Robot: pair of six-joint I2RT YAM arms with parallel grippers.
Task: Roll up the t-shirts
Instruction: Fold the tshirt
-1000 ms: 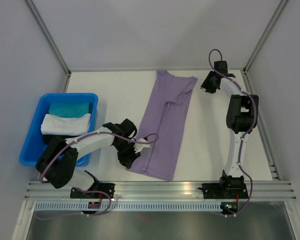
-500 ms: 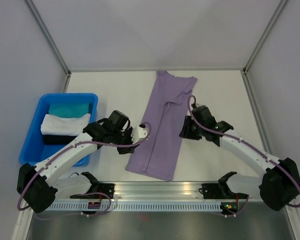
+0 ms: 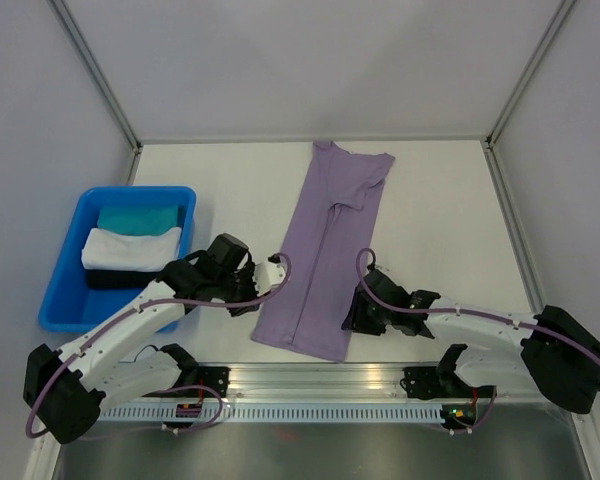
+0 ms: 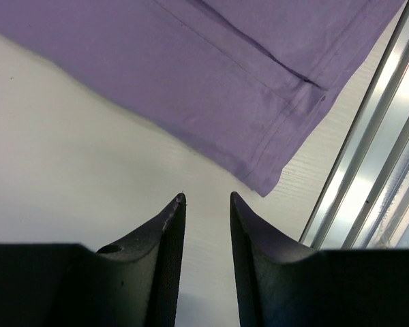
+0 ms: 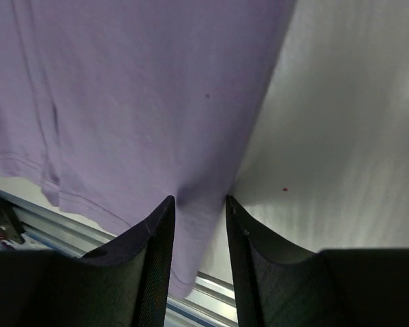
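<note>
The lavender t-shirt [image 3: 325, 250] lies flat on the white table as a long folded strip, collar at the far end and hem near the front rail. My left gripper [image 3: 255, 300] is open beside the shirt's lower left edge. In the left wrist view its fingertips [image 4: 206, 197] hover over bare table, with the t-shirt's hem corner [image 4: 259, 174] just ahead. My right gripper [image 3: 349, 322] is open at the lower right edge. In the right wrist view the gripper [image 5: 198, 201] straddles that edge of the t-shirt [image 5: 136, 102], with fabric under the gap.
A blue bin [image 3: 60, 300] stands at the left and holds a teal cloth [image 3: 135, 217] and a white cloth [image 3: 130, 247]. An aluminium rail [image 3: 320, 378] runs along the near edge, close to the hem. Grey walls enclose the table.
The right arm swung from the far right corner down to the shirt's near right edge. The left gripper rose by the shirt's left edge.
</note>
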